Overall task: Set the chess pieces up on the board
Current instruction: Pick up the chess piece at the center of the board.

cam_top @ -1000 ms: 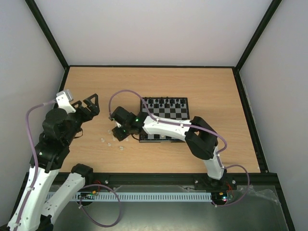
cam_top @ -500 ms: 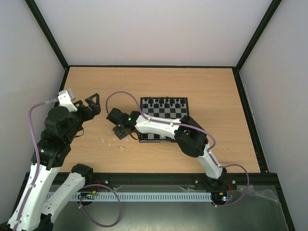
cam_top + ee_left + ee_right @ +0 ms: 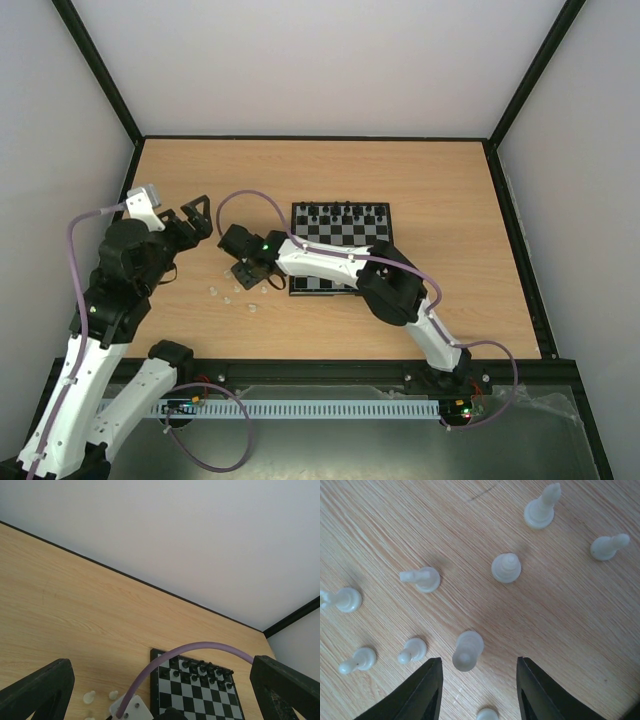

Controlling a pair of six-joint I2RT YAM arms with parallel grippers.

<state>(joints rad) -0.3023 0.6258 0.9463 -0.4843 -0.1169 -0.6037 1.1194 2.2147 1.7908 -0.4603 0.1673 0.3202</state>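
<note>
Board: the small checked board (image 3: 372,238) sits on the wooden tabletop (image 3: 440,180). Black chessmen (image 3: 345,212) are ranked along its far rows, and the right arm (image 3: 330,262) crosses its near-left part.
Chess pieces: the white chess pieces (image 3: 232,293) are scattered on the tabletop just off the board's left edge, level with its near corner.
Right fingers: the right fingers (image 3: 422,692) are just left of the board and point down over the scatter. They are parted about halfway and hold nothing.
Piece under the fingers: one white piece (image 3: 468,651), seen almost end-on, sits between the two tips and looks clear of both. Further pieces ring it, and they stand upright.
Left fingers: the left fingers (image 3: 37,690) are farther left of the board than the scatter and raised off the tabletop. They are spread wide and empty.
Cable: a purple cable (image 3: 185,652) arcs over the board's left side in the left wrist view.
</note>
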